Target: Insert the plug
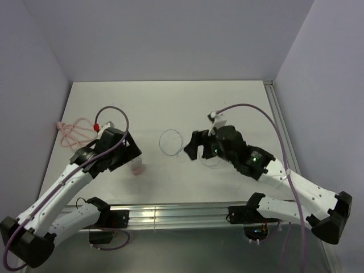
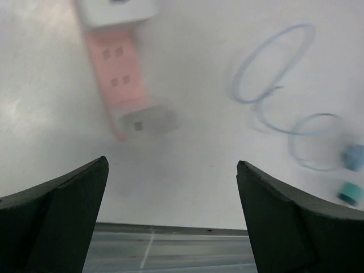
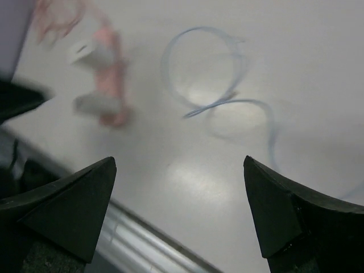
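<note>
Pincers are both gaping wide and empty above the table: left pincer, right pincer. Plug is lying at the left wrist view's right edge, its wire looping mid-table.

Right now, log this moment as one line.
left gripper: open, empty; right gripper: open, empty; wire: looped, unheld; pink socket strip: by left gripper

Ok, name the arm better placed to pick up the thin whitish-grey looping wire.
Probably right. The open right gripper sits beside the wire, whose tail runs toward it; the open left gripper is by the pink socket strip, farther from that wire.
</note>
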Controlling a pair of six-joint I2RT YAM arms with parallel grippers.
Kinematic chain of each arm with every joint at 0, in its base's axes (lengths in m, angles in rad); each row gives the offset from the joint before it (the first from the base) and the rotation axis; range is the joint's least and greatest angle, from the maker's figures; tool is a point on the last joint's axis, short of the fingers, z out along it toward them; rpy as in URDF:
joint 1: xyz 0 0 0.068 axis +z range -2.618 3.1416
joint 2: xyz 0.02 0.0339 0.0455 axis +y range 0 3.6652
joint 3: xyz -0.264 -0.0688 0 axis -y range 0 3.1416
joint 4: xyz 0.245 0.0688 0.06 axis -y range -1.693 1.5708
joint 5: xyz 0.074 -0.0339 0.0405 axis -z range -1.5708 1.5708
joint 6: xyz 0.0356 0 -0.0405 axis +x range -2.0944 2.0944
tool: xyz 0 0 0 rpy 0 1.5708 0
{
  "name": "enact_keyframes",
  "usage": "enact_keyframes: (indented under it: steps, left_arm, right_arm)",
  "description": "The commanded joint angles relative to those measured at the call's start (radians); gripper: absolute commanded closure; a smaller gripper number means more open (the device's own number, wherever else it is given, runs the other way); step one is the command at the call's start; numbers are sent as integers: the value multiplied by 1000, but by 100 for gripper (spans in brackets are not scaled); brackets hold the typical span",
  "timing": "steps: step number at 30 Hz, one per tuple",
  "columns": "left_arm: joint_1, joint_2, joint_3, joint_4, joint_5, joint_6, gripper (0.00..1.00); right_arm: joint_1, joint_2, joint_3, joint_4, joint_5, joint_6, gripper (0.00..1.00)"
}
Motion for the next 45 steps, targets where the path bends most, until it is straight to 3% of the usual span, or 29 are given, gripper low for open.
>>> enact_keyframes:
  steps: [1,6,10,16,32,35,39,41,44,45]
  left_arm:
    - [-13,-146,84,111,-7,127,0]
    - [-15,-247,53,290,97,209,1]
    - [-15,-281,4,369,197,243,0]
    - [-15,-286,-66,427,309,262,0]
    - [-16,-271,-49,384,323,354,1]
    - [-16,-263,-45,376,316,360,1]
    - [-15,-246,-40,378,314,355,1]
    - [-15,-231,-33,383,315,348,1]
    - [-15,-209,-14,389,351,354,3]
    - [-15,-208,-4,396,380,361,3]
  right_arm:
    - [-261,91,24,-111,-13,122,0]
    - [-592,268,50,-228,23,156,0]
    - [-765,328,11,-249,24,189,5]
    - [-785,340,-13,-338,179,226,8]
    - [-805,591,-21,-271,253,257,19]
    - [-808,619,-21,-251,245,246,26]
    - [-811,631,-21,-217,224,211,53]
    - [-811,630,-24,-202,204,184,60]
    - [-811,596,-33,-156,98,112,85]
    - [-810,560,-36,-144,66,92,100]
